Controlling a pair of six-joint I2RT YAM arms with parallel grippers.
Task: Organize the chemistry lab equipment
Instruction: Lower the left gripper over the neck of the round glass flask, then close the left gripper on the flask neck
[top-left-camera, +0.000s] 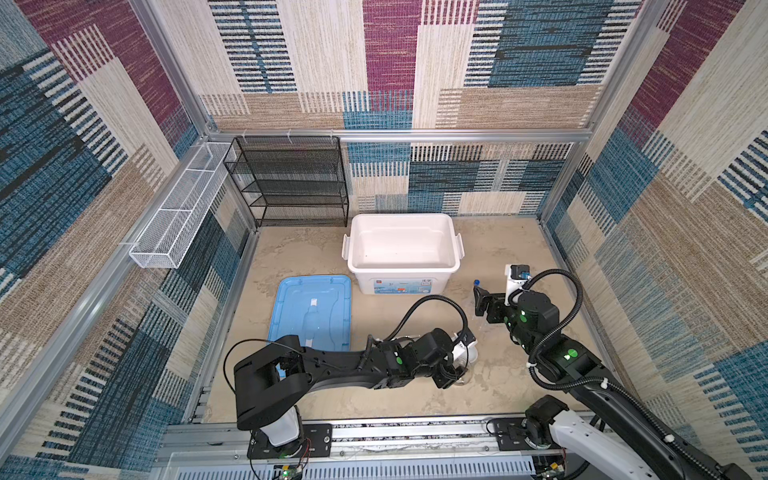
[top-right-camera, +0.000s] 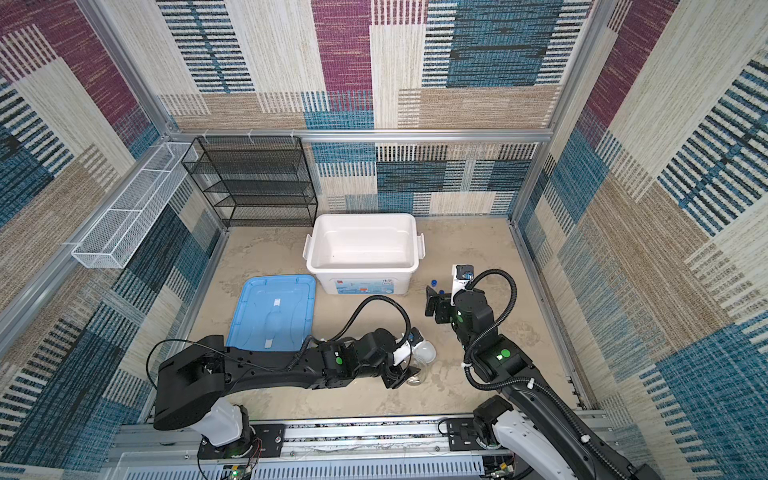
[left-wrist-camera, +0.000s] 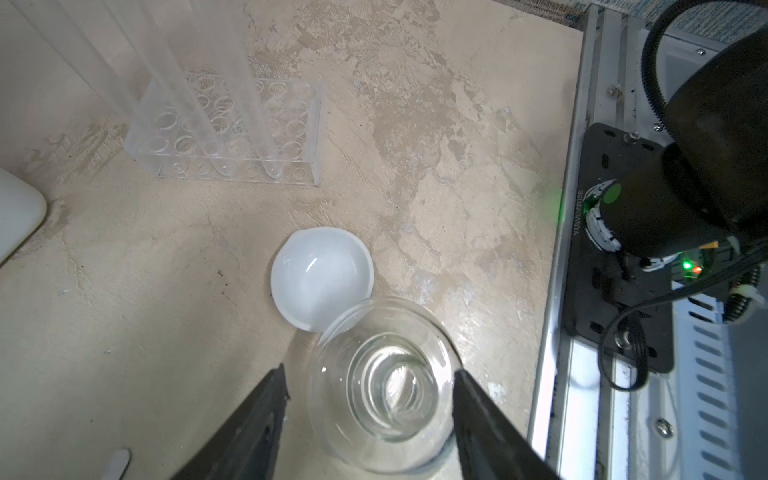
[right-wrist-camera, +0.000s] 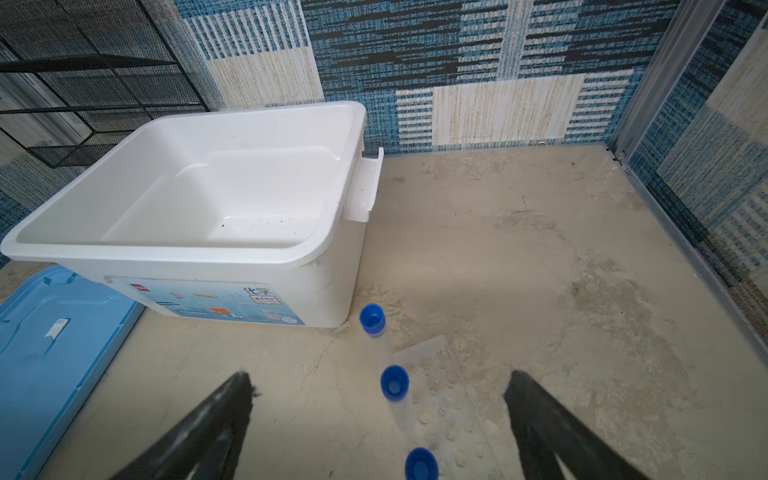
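Your left gripper (left-wrist-camera: 370, 370): jaws apart, straddling glass flask (left-wrist-camera: 386, 386), well in front of white bin (right-wrist-camera: 166, 253). Your right gripper (right-wrist-camera: 380, 374): spread wide, empty, above 3 test tubes (right-wrist-camera: 394, 382) beside bin's front-right corner.

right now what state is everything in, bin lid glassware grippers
white bin: open, empty
blue lid: off, lying flat beside the bin
test tubes: capped, upright in clear rack
glass flask: upright
white bowl: upright, empty
left gripper: open around the flask
right gripper: open above the tubes
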